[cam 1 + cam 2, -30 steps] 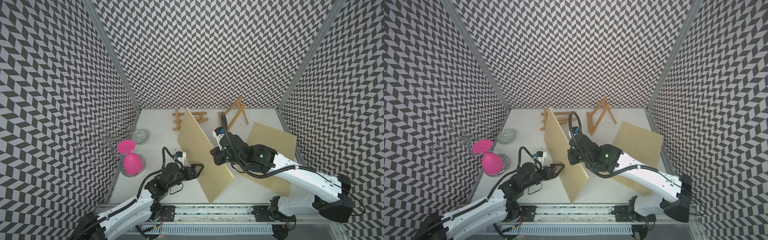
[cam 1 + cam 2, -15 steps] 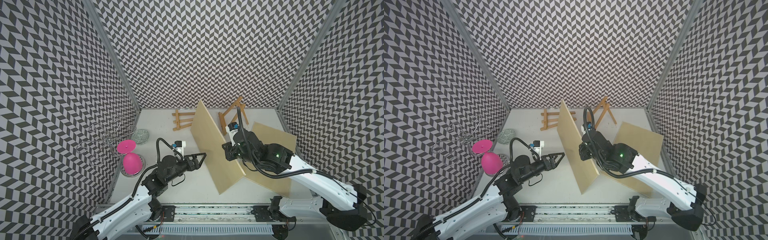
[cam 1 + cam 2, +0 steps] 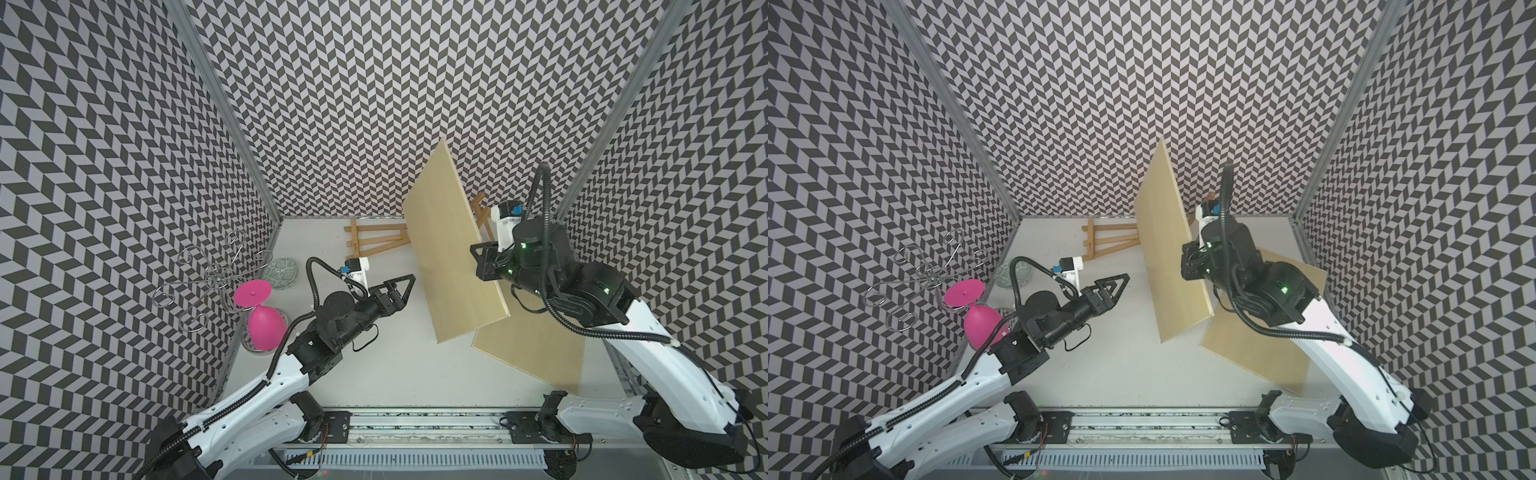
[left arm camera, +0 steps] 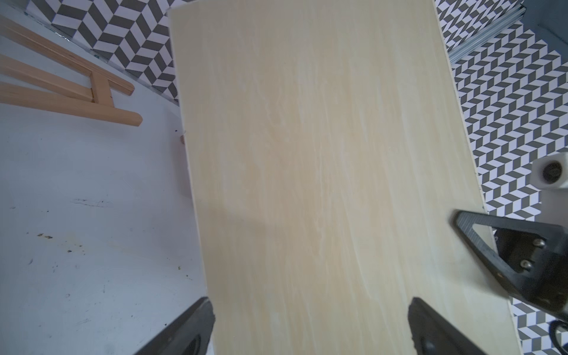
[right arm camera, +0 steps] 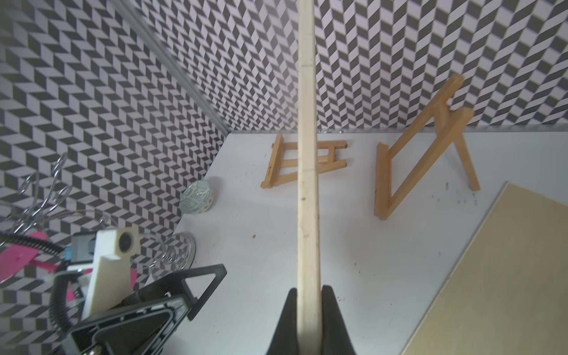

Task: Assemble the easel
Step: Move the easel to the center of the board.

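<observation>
The large pale plywood board (image 3: 453,257) stands tilted, pinched at one thin edge by the right gripper (image 5: 308,296), so I reckon it could pivot or slip in that clamp. Just behind it, the small wooden A-frame easel (image 5: 427,163) by the back wall could topple if clipped. The left gripper (image 3: 403,286), spread wide and empty, steadies nothing.

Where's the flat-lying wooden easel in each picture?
In a top view: lying easel by the back wall, partly behind the raised board.
In a top view: easel, same spot.
Left wrist: easel beside the board's edge.
Right wrist: easel crossed by the board's thin edge.
Shared landmark: the raised board.
</observation>
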`<action>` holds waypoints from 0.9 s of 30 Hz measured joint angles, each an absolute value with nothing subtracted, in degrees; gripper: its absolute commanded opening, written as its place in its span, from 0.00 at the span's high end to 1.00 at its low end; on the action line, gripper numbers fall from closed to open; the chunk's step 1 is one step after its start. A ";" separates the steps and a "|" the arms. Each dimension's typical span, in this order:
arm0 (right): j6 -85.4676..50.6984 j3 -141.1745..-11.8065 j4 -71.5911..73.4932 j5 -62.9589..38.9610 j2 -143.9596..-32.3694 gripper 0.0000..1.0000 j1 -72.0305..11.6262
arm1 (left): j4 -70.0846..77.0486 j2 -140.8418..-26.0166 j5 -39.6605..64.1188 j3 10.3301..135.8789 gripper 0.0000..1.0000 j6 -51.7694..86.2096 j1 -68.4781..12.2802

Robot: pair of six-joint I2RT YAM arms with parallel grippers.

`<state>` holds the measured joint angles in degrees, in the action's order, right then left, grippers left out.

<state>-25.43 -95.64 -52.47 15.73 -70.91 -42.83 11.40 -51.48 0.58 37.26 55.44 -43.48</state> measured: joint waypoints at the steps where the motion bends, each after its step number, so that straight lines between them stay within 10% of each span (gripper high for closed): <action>1: -25.06 -96.44 -52.49 16.08 -71.37 1.00 -41.78 | 11.57 -52.18 0.51 37.89 0.00 55.61 -43.48; 27: -22.02 -105.60 -55.68 12.64 -89.36 1.00 -25.91 | 18.57 -54.52 0.93 38.24 0.00 54.74 -43.48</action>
